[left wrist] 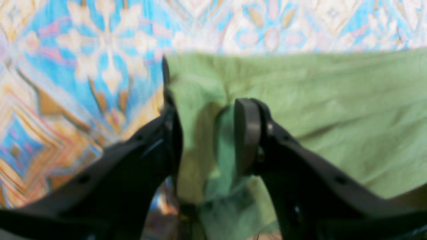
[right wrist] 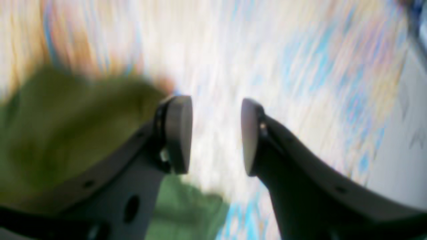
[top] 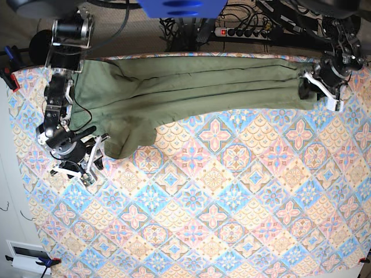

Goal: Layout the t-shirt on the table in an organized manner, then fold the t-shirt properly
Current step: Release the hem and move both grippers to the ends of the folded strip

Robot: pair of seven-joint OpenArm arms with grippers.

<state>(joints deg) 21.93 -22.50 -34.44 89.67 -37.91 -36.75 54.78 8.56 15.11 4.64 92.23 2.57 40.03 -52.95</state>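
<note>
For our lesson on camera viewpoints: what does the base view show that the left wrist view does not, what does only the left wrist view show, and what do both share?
Only the base view shows the whole t-shirt stretched along the table's far edge, the right tool and a power strip. Only the left wrist view shows, close up, the left tool open with bunched green cloth between its fingers. Both show the t-shirt and the patterned table.

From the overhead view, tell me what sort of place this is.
Likely a robot lab bench, not a home: a table under patterned cloth, a power strip with tangled cables behind it, and a clamp pinning the cloth.
</note>
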